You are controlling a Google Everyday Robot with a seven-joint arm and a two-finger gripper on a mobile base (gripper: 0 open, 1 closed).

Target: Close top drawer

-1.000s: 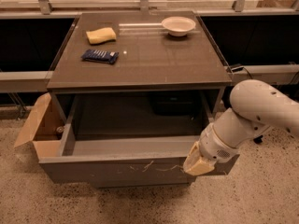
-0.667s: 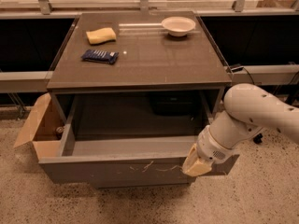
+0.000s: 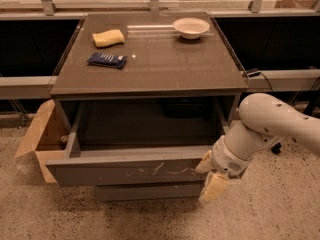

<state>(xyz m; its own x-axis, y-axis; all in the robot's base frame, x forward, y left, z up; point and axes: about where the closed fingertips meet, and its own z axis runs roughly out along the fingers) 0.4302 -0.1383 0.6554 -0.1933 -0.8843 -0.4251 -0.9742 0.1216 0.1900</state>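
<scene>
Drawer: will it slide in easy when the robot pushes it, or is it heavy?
The drawer probably slides straight; it has already moved in a little, and nothing shows inside, so likely light. The end effector is at its right end, so an off-centre push might skew it slightly.

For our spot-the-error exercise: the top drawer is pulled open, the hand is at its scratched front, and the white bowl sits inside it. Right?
No: the camera view shows the white bowl on the cabinet top, not inside the top drawer. The rest holds: the drawer is pulled open and the hand is at its scratched front.
</scene>
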